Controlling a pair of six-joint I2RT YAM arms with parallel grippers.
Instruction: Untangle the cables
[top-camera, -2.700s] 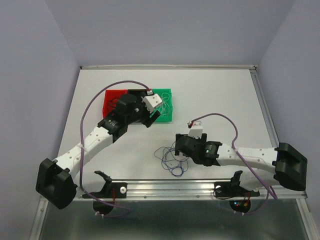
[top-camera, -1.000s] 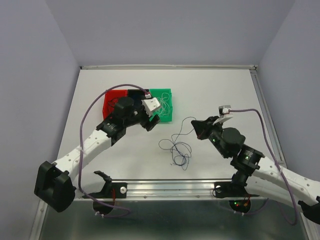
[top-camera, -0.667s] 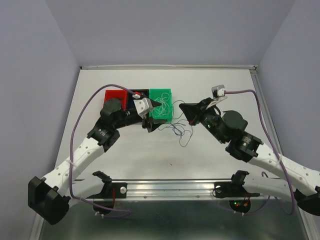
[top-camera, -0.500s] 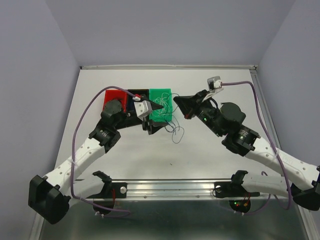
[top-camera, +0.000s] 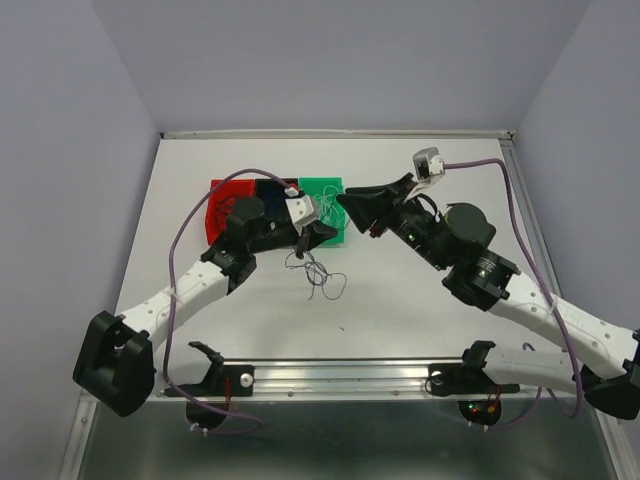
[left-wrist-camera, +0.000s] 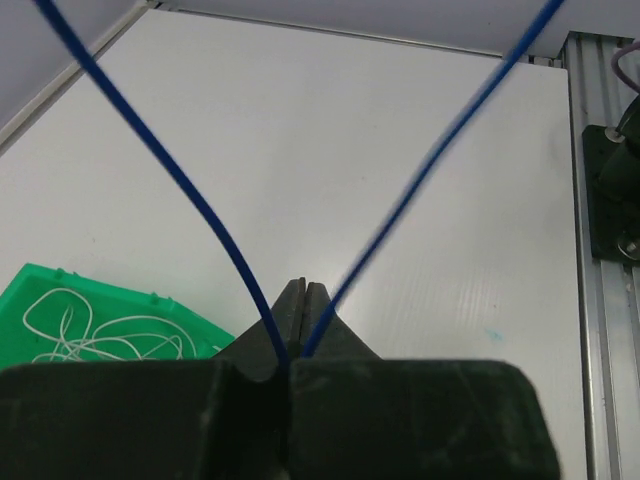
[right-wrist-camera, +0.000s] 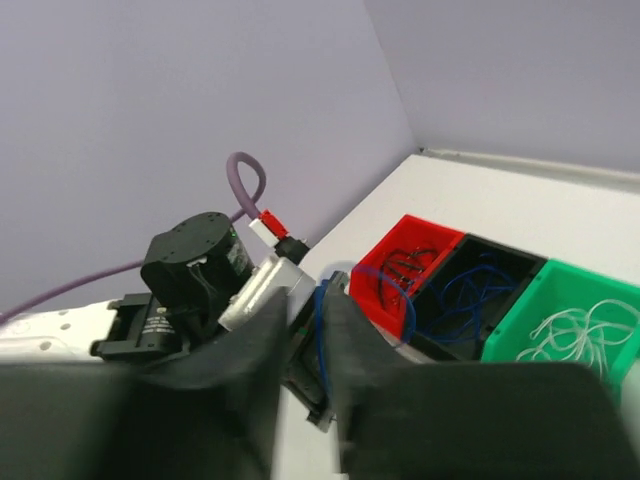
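Note:
A small tangle of thin dark cables (top-camera: 316, 272) hangs and lies on the white table just below my left gripper (top-camera: 328, 232). In the left wrist view my left gripper (left-wrist-camera: 303, 287) is shut on a blue cable (left-wrist-camera: 198, 195), whose two strands rise from the jaws in a V. My right gripper (top-camera: 347, 203) points left, close above the left one beside the green bin. In the right wrist view its jaws (right-wrist-camera: 311, 300) stand slightly apart, and the blue cable (right-wrist-camera: 319, 335) runs loosely through the gap.
Three bins stand in a row at the back left: a red bin (right-wrist-camera: 432, 224) with black cables, a black bin (right-wrist-camera: 500, 252) with blue cables, and a green bin (right-wrist-camera: 575, 272) with white cables. The green bin (left-wrist-camera: 96, 284) lies left of my left jaws. A metal rail (top-camera: 340, 372) edges the near side.
My left gripper has shut on the blue cable and moved slightly to the right. The right jaws have parted a little. The tangle has shifted left and hangs under the left gripper.

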